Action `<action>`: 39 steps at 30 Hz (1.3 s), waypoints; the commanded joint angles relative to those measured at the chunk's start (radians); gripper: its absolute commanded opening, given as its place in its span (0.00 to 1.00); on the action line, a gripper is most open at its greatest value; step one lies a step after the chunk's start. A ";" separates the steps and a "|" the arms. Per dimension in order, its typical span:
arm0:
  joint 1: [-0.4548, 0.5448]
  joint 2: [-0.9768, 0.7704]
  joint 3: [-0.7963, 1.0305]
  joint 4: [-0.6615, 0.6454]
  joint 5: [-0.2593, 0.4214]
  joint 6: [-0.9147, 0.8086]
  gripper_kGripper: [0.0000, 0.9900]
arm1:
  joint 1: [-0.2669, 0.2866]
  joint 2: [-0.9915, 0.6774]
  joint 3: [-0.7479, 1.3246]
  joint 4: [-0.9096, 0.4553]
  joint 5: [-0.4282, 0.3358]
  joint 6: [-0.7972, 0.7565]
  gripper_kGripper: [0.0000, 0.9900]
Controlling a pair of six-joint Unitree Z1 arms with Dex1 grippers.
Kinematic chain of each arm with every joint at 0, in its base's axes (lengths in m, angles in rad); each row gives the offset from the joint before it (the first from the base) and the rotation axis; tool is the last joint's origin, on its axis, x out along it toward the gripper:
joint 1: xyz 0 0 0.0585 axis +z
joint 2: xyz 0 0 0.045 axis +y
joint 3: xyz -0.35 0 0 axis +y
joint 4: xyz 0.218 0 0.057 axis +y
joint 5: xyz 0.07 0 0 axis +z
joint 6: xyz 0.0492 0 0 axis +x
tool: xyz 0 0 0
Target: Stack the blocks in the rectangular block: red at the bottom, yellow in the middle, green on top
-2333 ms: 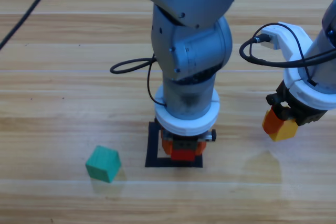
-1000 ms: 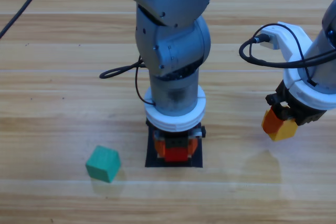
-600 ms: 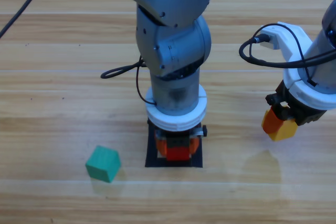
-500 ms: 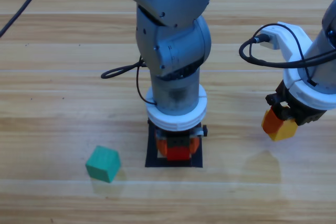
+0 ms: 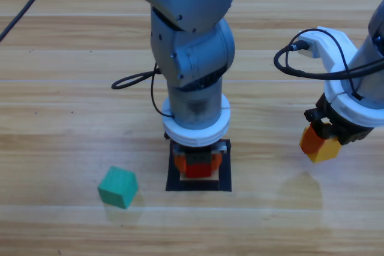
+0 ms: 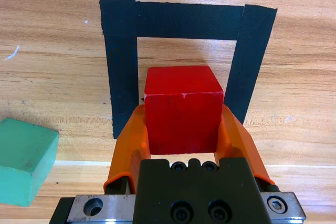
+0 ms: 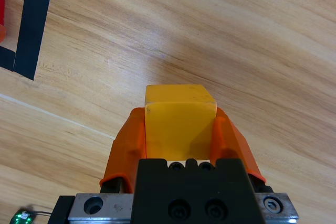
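Observation:
My left gripper [image 5: 195, 165] [image 6: 182, 124] is shut on the red cube [image 5: 195, 168] [image 6: 182, 106] and holds it over the black tape rectangle [image 5: 224, 179] [image 6: 184, 20], with the cube at the rectangle's near side. To the right, my right gripper [image 5: 319, 144] [image 7: 178, 129] hangs above bare wood, shut on the yellow cube [image 5: 324, 149] [image 7: 179, 121]. The teal-green cube [image 5: 117, 187] [image 6: 23, 158] lies loose on the table, left of the rectangle.
A black cable [image 5: 135, 78] loops behind the left arm, and another cable [image 5: 300, 67] curls off the right wrist. The tape rectangle's corner [image 7: 29, 22] shows at the upper left of the right wrist view.
The left arm has shifted a little to the left and back with the red cube, so more of the rectangle's front and right shows. The right arm and green cube have not moved.

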 commanded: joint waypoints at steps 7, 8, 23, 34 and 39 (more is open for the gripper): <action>0.018 -0.005 0.040 -0.020 0.010 0.005 0.10 | 0.024 -0.056 0.030 -0.022 0.000 -0.008 0.00; 0.018 -0.007 0.040 -0.020 0.010 0.003 0.11 | 0.024 -0.056 0.030 -0.022 0.000 -0.009 0.00; -0.010 -0.041 0.034 -0.018 0.024 -0.054 0.90 | 0.024 -0.053 0.028 -0.022 -0.001 -0.009 0.00; -0.016 -0.120 -0.060 0.043 0.064 -0.023 0.96 | 0.084 -0.068 -0.019 0.018 -0.020 0.042 0.00; -0.006 -0.291 -0.132 0.148 0.145 0.069 0.95 | 0.154 0.001 -0.164 0.136 -0.044 0.106 0.00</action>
